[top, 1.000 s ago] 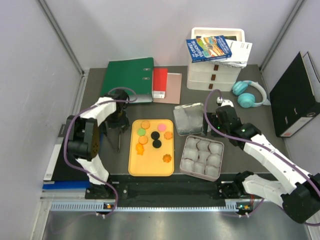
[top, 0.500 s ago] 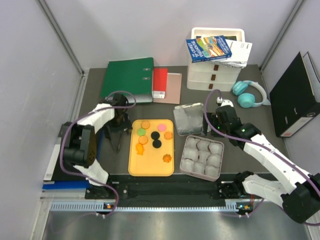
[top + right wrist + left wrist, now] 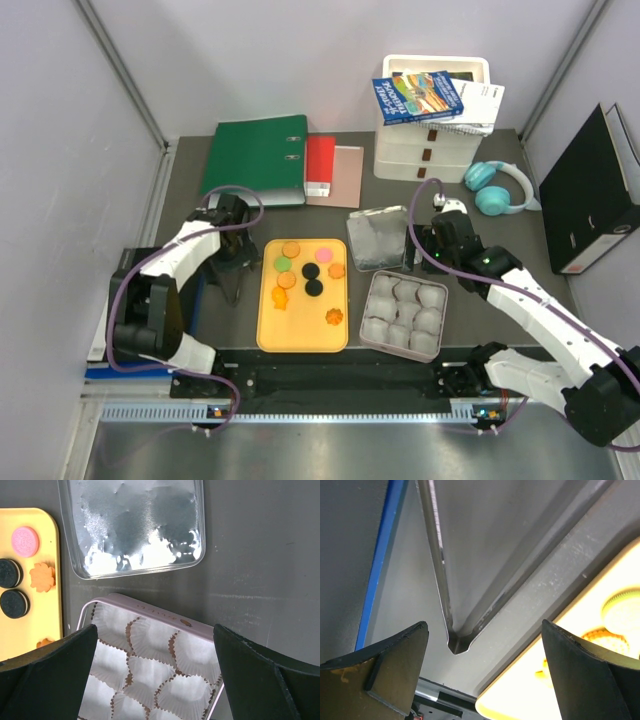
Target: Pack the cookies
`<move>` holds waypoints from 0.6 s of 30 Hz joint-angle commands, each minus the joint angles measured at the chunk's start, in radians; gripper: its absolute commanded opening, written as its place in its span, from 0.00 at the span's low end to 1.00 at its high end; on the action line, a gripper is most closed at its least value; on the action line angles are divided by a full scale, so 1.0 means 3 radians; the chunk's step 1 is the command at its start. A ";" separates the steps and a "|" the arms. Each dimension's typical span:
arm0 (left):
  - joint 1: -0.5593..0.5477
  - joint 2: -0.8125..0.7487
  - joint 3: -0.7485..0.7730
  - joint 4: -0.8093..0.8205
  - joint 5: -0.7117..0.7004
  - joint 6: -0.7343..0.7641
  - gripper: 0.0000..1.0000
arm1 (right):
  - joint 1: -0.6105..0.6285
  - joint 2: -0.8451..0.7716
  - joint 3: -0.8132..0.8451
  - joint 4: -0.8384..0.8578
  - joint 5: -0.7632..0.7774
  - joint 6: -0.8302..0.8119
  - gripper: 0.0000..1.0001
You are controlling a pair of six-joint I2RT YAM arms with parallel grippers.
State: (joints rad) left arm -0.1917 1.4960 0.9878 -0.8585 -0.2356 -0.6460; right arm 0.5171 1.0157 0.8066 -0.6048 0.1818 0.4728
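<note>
Left claw (image 3: 485,652): jaws finished spreading over the last second and now stand fully apart with nothing between them, so it's released and empty. Its elbow has dropped back toward the base while the claw itself barely shifted. It hangs over a pair of metal tongs lying on the desk (image 3: 540,250), and the yellow tray (image 3: 270,335) has its edge just to the claw's right; the wrist view catches that edge and a couple of orange discs at the right of the frame. Cookies (image 3: 305,275) are all on that tray, to the right of the left claw. I count nine: orange ones, two black, one green, one pink, none moved in the last second. Right claw (image 3: 155,680): no change, jaws wide, empty. It hovers above the far rim of the box (image 3: 150,612), which sits directly below it. The paper cups (image 3: 150,675) inside all look empty, the clear lid (image 3: 135,525) lies flat just beyond, and the tray is off to its left. Read: nothing packed yet, this is pre-grasp. The left claw opening right above the tongs suggests it's lining up to pick them up. Next it needs a descent onto the tongs, then a grip. The tongs lie low, so the fingertips must get nearly to the desk surface or the tongs will slip.
</note>
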 commanded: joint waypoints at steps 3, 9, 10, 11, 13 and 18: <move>0.0163 0.0101 -0.0148 0.0151 -0.0048 -0.0096 0.99 | 0.0030 -0.0001 0.0047 0.0155 0.0003 0.0035 0.99; 0.0291 0.0494 0.0010 0.0213 0.0039 -0.0061 0.98 | 0.0035 -0.0052 0.0031 0.0129 0.0013 0.0045 0.99; 0.0291 0.0551 0.0046 0.0238 0.0039 -0.0045 0.98 | 0.0035 -0.0062 0.0026 0.0119 0.0023 0.0050 0.99; 0.0296 0.0637 0.0107 0.0249 0.0049 -0.0005 0.98 | 0.0035 -0.0067 0.0031 0.0114 0.0028 0.0050 0.99; 0.0296 0.0714 0.0164 0.0310 0.0100 0.0052 0.98 | 0.0035 -0.0082 0.0031 0.0084 0.0053 0.0050 0.99; 0.0296 0.0863 0.0225 0.0423 0.0156 0.0226 0.96 | 0.0030 -0.0139 0.0031 0.0032 0.0105 0.0045 0.99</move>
State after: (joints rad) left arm -0.1062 1.7035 1.0523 -0.8043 -0.1894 -0.6193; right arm 0.5171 1.0096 0.8062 -0.5957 0.1860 0.4763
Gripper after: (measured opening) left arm 0.982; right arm 0.987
